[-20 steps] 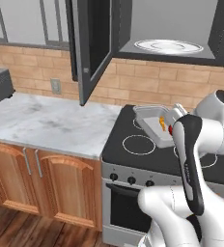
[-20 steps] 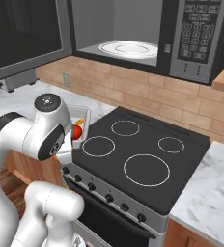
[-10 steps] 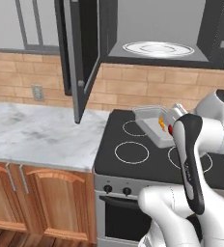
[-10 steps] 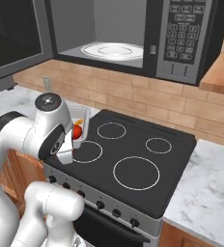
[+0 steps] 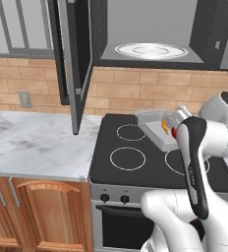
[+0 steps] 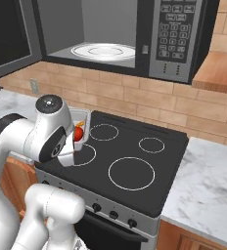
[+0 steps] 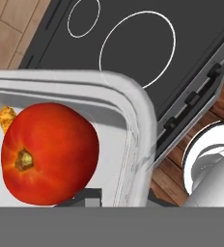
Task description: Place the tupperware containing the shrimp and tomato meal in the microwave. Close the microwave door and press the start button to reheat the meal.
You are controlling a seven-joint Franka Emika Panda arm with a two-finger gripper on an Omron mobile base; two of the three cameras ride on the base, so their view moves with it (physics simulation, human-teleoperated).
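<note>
Claw: hidden behind the arm's wrist in both base views. Judging by the tub riding level in the air with nothing under it, the claw (image 7: pixel 87 200) is clenched on the tub's near rim.
Tub: the tupperware (image 5: pixel 157 129) hangs above the stove, just left of the arm's white wrist in the left base view. In the right base view the tub (image 6: pixel 79 118) peeks out from behind the arm's wrist. It is kept flat, I think so that the food does not slide out.
Meal: the tomato (image 7: pixel 49 152) sits in the tub close to the claw, and the shrimp (image 7: pixel 6 117) lies just beyond it against the wall. From the left base view both show as small red and orange spots at the tub's right end.
Stove: the black cooktop (image 5: pixel 130 157) lies below the tub, well apart from it.
Microwave: the microwave (image 6: pixel 135 36) is mounted above the stove, its cavity bare but for the white turntable (image 5: pixel 151 50).
Door: the door (image 5: pixel 76 59) stands swung out to the left, leaving the mouth free for loading.
Stage: carrying. The tub is well below the cavity, so lifting and sliding it in comes next, then the door and the start button on the panel (image 6: pixel 172 39).
Risk: the rim grip is off-centre, so a tilt could spill the tomato.
</note>
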